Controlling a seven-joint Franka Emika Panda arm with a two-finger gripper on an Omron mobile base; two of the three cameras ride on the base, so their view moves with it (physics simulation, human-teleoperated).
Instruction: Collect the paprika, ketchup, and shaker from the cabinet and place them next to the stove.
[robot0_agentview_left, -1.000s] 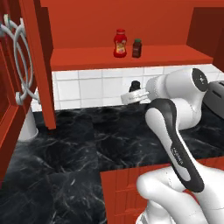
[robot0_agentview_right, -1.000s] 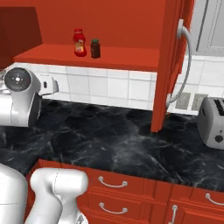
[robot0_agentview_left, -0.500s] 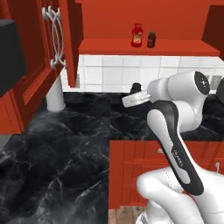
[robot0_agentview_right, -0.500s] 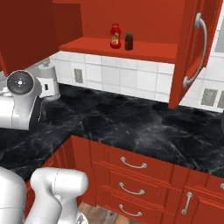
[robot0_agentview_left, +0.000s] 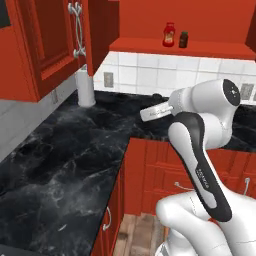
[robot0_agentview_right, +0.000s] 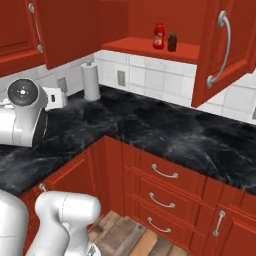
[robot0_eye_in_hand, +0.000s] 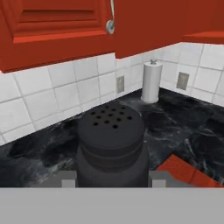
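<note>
View change: my base has driven back and swung; counter corner now in front.
Gripper (robot0_eye_in_hand: 108, 180): my jaws are clamped on the shaker (robot0_eye_in_hand: 111, 146).
Ketchup (robot0_agentview_left: 169, 34), paprika (robot0_agentview_left: 183, 39): on cabinet (robot0_agentview_left: 200, 47) shelf.

Flat, even rendered light, bright overall, no visible source. Soft highlights on the marble counter (robot0_agentview_left: 75, 145) veining, no hard glare. Cabinet (robot0_agentview_left: 175, 20) interior shades darker toward the back; faint shadow under its shelf on the tiles (robot0_agentview_right: 165, 80). Base views slightly soft, low-res, jagged edges. Hand view: shaker (robot0_eye_in_hand: 111, 148) close and a bit blurry. No obvious edge distortion.
</note>
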